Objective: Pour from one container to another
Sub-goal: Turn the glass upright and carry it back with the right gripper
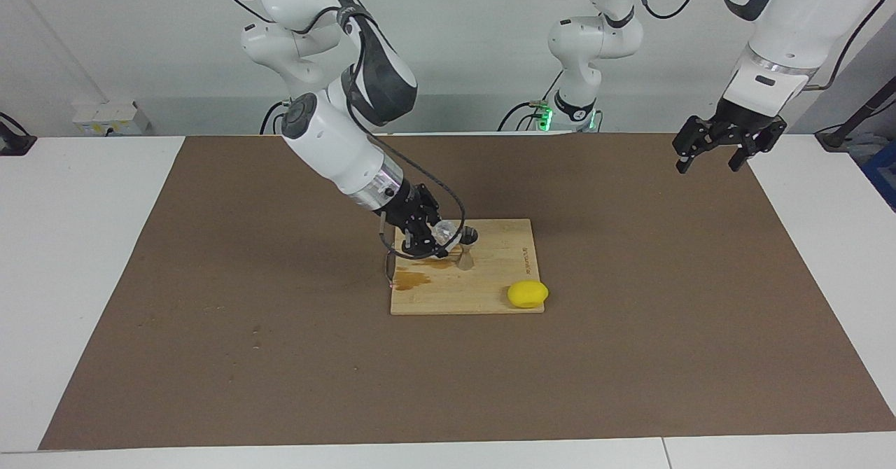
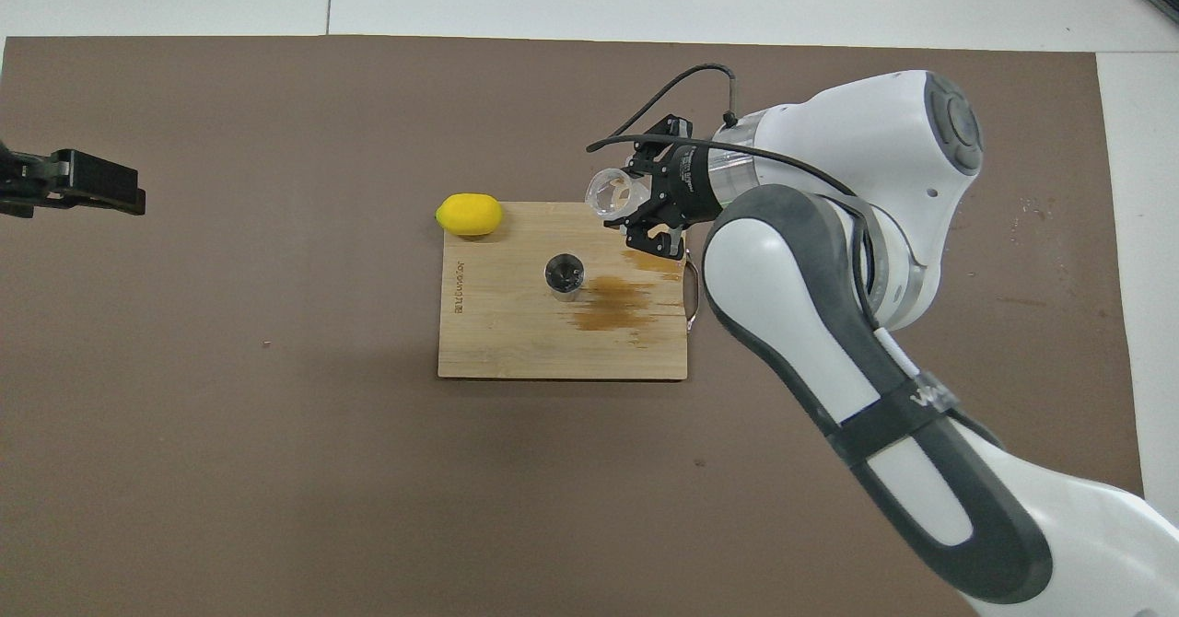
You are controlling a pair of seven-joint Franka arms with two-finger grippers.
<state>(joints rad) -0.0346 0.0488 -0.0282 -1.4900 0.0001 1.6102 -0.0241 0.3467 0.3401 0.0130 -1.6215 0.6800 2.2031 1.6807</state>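
A small metal jigger (image 1: 466, 238) (image 2: 564, 273) stands upright near the middle of the wooden board (image 1: 490, 301) (image 2: 516, 341). My right gripper (image 1: 439, 238) (image 2: 630, 203) is shut on the clear glass tumbler (image 1: 444, 230) (image 2: 610, 195). It holds the tumbler tipped on its side in the air over the board, beside the jigger toward the right arm's end, with its mouth turned toward the jigger. My left gripper (image 1: 724, 150) (image 2: 74, 192) hangs open and holds nothing, high over the mat at the left arm's end.
A yellow lemon (image 1: 528, 294) (image 2: 470, 214) lies at the board's corner farthest from the robots, toward the left arm's end. Brown liquid stains (image 1: 413, 280) (image 2: 612, 304) mark the board beside the jigger. A brown mat (image 1: 630, 357) covers the table.
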